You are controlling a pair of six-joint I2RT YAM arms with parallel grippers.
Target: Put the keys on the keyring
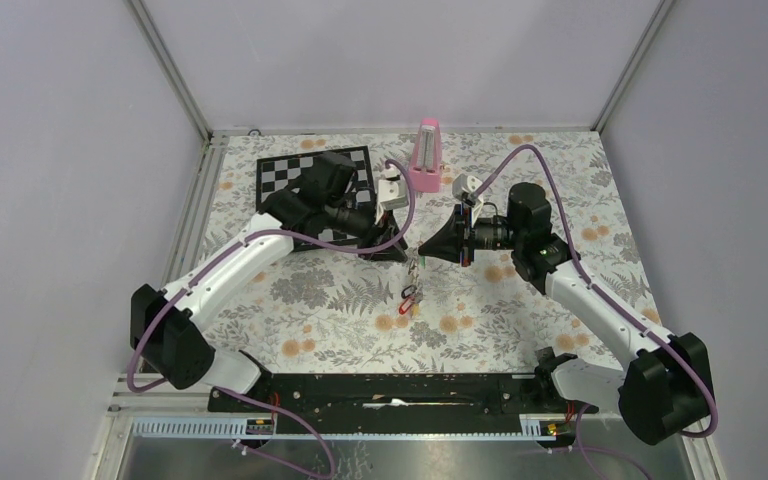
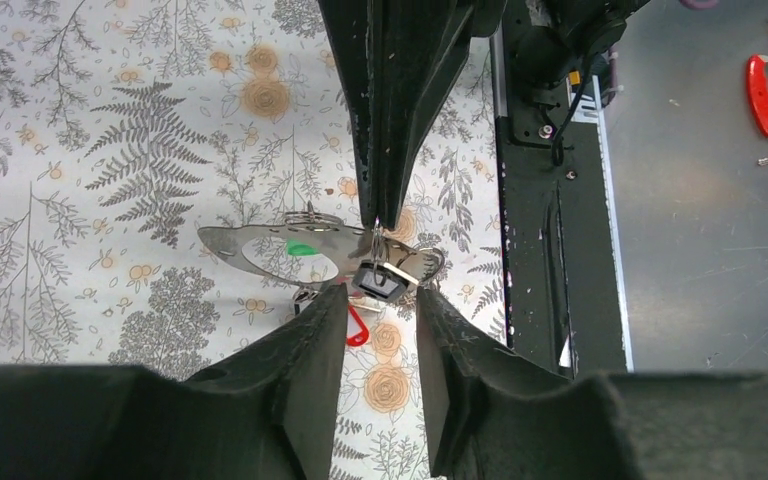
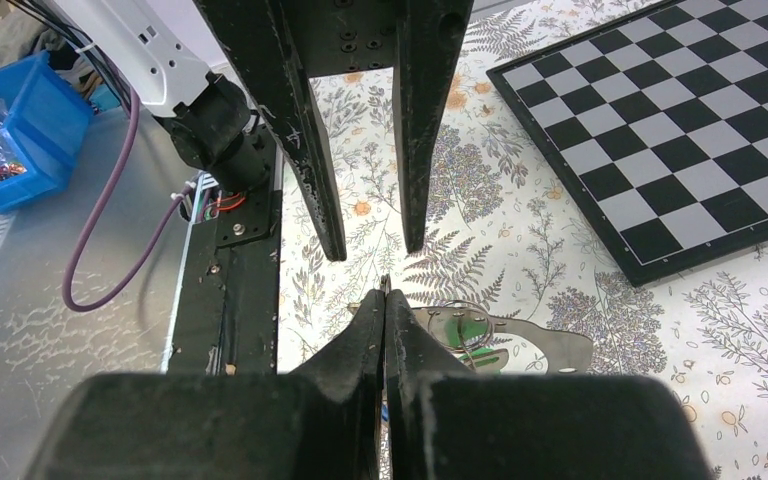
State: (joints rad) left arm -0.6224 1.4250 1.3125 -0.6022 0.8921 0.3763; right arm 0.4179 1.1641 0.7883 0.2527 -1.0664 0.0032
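Observation:
My two grippers meet tip to tip over the middle of the table. My right gripper [image 1: 423, 249] [image 3: 385, 290] is shut on a thin wire of the keyring [image 3: 457, 322]; in the left wrist view its closed tips pinch the wire [image 2: 379, 228]. A black-tagged key [image 2: 380, 280] hangs from that wire just beyond my left gripper [image 1: 403, 251] [image 2: 382, 300], whose jaws stand open on either side of it. A red tag [image 2: 357, 326] and a green tag [image 2: 300, 248] lie below. In the top view a red tag [image 1: 407, 294] and a yellow tag [image 1: 416, 306] show under the grippers.
A flat grey metal piece with small holes [image 2: 235, 245] [image 3: 550, 345] lies under the keys. A chessboard [image 1: 300, 172] [image 3: 680, 130] is at the back left, a pink upright object [image 1: 427, 155] behind. The black base rail [image 1: 390, 390] runs along the near edge. A blue bin [image 3: 10, 130] and red-handled tool [image 2: 760, 95] lie off the table.

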